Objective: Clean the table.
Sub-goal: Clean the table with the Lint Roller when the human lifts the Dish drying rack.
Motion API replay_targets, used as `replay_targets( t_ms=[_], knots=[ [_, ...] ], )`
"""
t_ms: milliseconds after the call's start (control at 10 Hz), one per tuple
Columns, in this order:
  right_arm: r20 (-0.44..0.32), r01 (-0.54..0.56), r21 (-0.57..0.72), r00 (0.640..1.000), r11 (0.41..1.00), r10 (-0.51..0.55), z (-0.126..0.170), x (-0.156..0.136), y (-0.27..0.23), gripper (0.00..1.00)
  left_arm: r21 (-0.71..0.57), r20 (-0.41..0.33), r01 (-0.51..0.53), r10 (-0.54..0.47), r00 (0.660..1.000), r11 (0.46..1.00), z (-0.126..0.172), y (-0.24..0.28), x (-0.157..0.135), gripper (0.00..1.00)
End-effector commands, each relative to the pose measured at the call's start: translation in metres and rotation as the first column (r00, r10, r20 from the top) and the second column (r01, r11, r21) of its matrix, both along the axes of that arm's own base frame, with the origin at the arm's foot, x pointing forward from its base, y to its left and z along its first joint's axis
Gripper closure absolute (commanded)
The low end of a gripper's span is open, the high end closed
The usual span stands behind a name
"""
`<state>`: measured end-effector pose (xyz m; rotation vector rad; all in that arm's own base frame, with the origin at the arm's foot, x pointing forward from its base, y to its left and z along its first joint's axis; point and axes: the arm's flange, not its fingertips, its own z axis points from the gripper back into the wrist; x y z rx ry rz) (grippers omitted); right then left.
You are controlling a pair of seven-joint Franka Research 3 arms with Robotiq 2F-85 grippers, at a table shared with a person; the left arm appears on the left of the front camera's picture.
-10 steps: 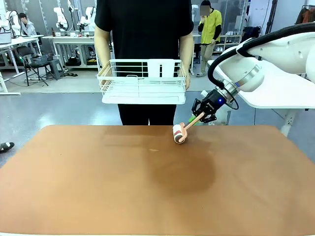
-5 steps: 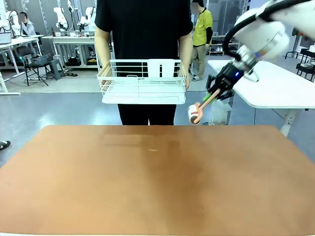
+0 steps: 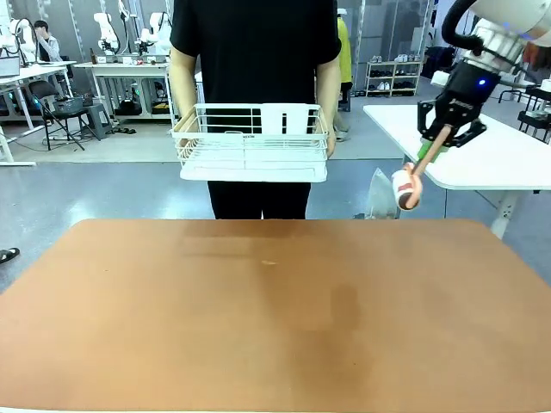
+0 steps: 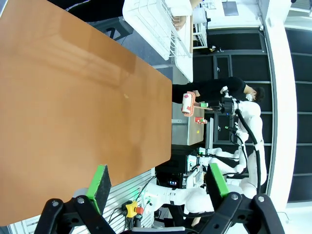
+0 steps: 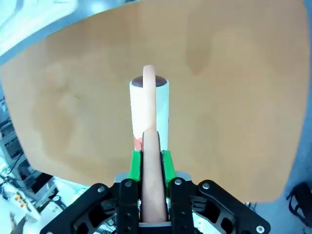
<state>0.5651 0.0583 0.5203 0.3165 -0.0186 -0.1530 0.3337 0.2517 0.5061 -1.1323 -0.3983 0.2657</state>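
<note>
Matte terracotta table (image 3: 172, 327), faint darker patch (image 3: 340, 314), possibly shadow, right tool (image 3: 435, 144) pinching lint roller (image 3: 405, 189) handle, left tool (image 4: 158, 181) spread.

cut off: your front view clips the table (image 3: 129, 327) at its near edge and sides | hidden: the lint roller (image 5: 148, 105) handle's gripped part sits buried between the right gripper (image 5: 151, 153) pads

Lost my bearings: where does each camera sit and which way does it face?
Front: between the arms, facing across the table at the person holding a wire rack; right hand grips a lint roller, upper right.
Left wrist: rolled sideways, looking across the table; left hand open at the bottom.
Right wrist: looking down the shut fingers at the roller above the table.
Shared: table and roller, in all three.
</note>
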Motion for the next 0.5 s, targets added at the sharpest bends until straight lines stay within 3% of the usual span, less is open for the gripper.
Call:
replay_targets(
  t_ms=[0,200,400],
  knots=[
    [-0.029,0.034,-0.126,0.999,0.991,-0.038,0.005,-0.055,0.019,0.79,-0.012,0.015,0.006,-0.006,1.000,1.000,0.002,0.000,-0.003,0.00],
    [-0.051,0.016,-0.273,0.998,0.962,-0.031,-0.007,-0.097,0.018,0.79,-0.012,0.015,0.006,-0.006,1.000,1.000,0.002,0.000,-0.003,0.00],
    [-0.050,0.032,-0.329,0.997,0.944,-0.051,-0.013,-0.113,0.011,0.79,-0.012,0.015,0.006,-0.006,1.000,1.000,0.002,0.000,-0.003,0.00]
  ],
)
